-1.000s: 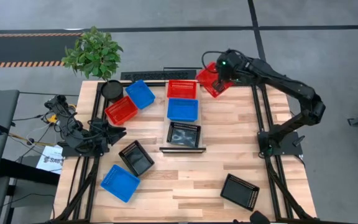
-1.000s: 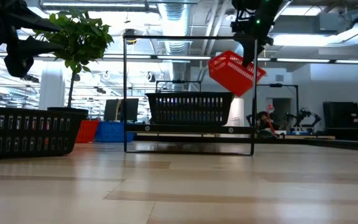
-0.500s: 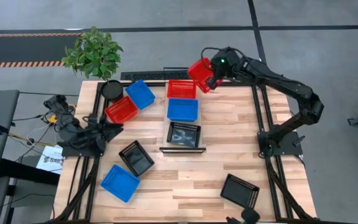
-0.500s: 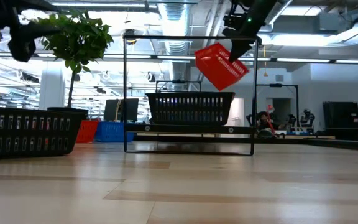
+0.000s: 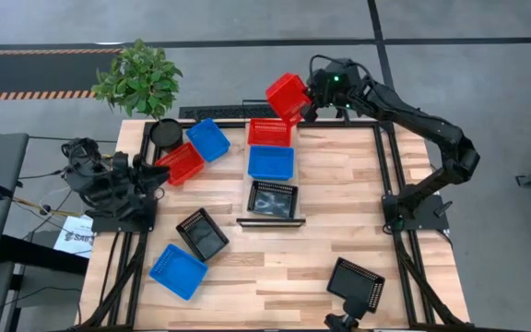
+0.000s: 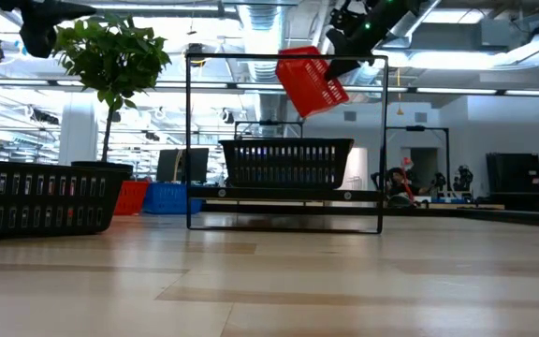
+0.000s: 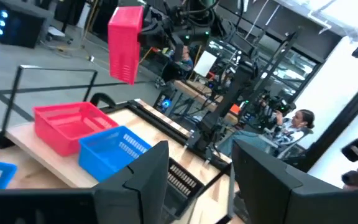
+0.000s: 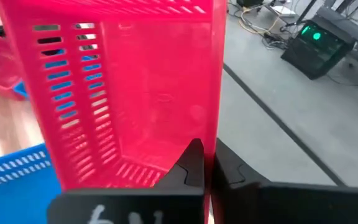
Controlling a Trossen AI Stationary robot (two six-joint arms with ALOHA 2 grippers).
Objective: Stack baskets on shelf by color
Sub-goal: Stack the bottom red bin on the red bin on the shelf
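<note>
My right gripper (image 5: 306,103) is shut on a red basket (image 5: 286,95), which hangs tilted high over the far end of the shelf (image 5: 270,222); the low view shows that basket (image 6: 309,80) above the shelf's frame. On the shelf a red basket (image 5: 270,132), a blue one (image 5: 271,162) and a black one (image 5: 273,198) rest on their bottoms in a row. My left gripper (image 7: 201,152) is open and empty, raised by the table's left edge next to another red basket (image 5: 181,163). My right gripper pinches one side wall of the red basket at its rim (image 8: 215,118), one finger (image 8: 191,163) inside the basket and the other outside. The fingers come from the table's right, slanting down. The basket is lifted clear and tipped, its open top turned toward the gripper.
Loose on the table lie a blue basket (image 5: 208,138), a black one (image 5: 201,232), a blue one (image 5: 178,270) and a black one (image 5: 356,282). A round black pot (image 5: 165,132) and a plant (image 5: 139,78) stand at the far left corner.
My right gripper has carried the red basket up and toward the table's left, over the shelf's far end, and the basket has tipped further. My left gripper has risen and drawn back toward the table's left edge, still open.
</note>
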